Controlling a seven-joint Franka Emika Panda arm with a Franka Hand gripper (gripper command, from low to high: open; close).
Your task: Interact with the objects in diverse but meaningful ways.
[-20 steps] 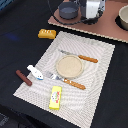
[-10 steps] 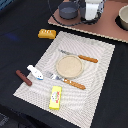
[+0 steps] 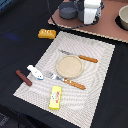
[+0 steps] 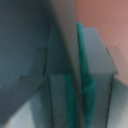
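Observation:
The grey-blue pot (image 3: 67, 9) stands on a brown board at the back. My gripper (image 3: 83, 16) is right beside it on the exterior view's right. In the wrist view the pot's thin wall (image 4: 64, 35) runs between the teal finger pads (image 4: 80, 55), and the jaws look shut on it. On the striped mat (image 3: 100, 55) lie the yellow flat packet (image 3: 55, 97), the white-and-blue piece (image 3: 35, 72) and the brown stick (image 3: 23, 77). The orange-yellow bread block (image 3: 47, 33) lies just off the mat's far corner.
A round beige plate (image 3: 69, 66) sits mid-mat between an orange-handled knife (image 3: 80, 56) and an orange-handled fork (image 3: 67, 81). The brown board (image 3: 102, 29) spans the back. A pale bowl (image 3: 123, 17) stands at its end on the exterior view's right.

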